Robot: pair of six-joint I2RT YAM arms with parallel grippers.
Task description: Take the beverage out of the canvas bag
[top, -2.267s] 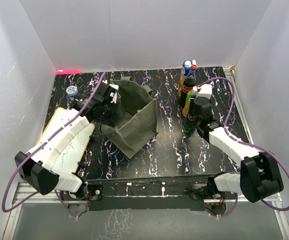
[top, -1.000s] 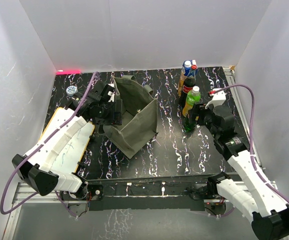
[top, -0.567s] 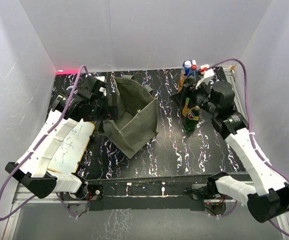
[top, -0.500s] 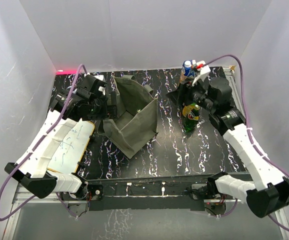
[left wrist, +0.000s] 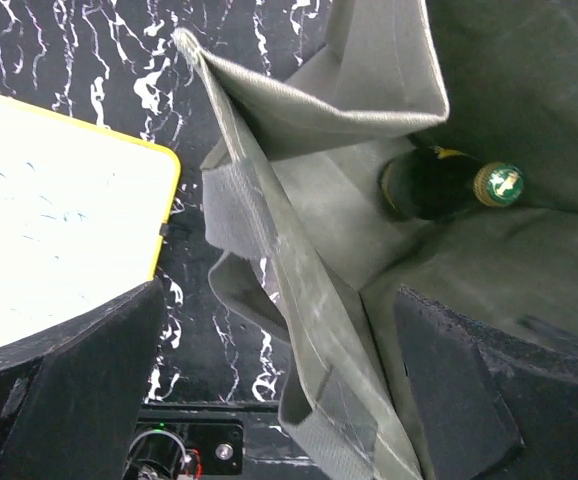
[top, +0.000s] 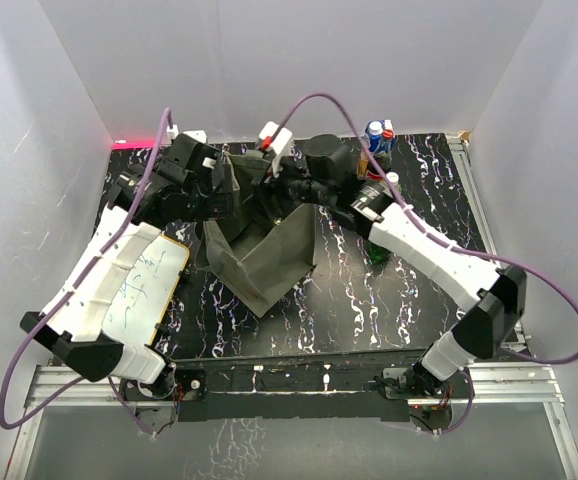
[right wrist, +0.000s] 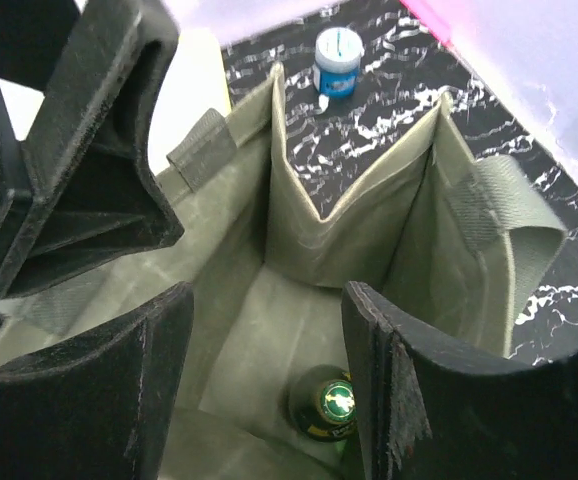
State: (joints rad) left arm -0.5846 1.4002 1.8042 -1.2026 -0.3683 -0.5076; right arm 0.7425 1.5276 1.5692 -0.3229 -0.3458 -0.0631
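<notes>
1. Black marbled table [top: 349, 290] fills the floor between plain white walls [top: 269, 60], and both arms reach over its far half.
2. The canvas bag [top: 281, 250] sits upright near the middle of the table, with its mouth open upward and its sides creased.
3. The beverage is a dark bottle [right wrist: 329, 405] with a shiny green cap. It stands on the bottom of the bag, close to one wall, and its cap and body show.
4. The right gripper [right wrist: 264, 340] hangs over the bag's mouth with its fingers partly open and nothing between them. In the right wrist view the bottle is below it.
5. The left gripper [left wrist: 269, 370] is at the left side of the bag, spread wide. The bag's wall runs between its two fingers, but I cannot tell if either finger touches the fabric.
6. A white board [left wrist: 49, 240] with a yellow edge lies flat just beside the bag.
7. A small blue container [right wrist: 337, 60] with a white lid stands on the table beyond one wall of the bag, and a white-capped bottle with a blue top [top: 377, 135] stands at the back.
</notes>
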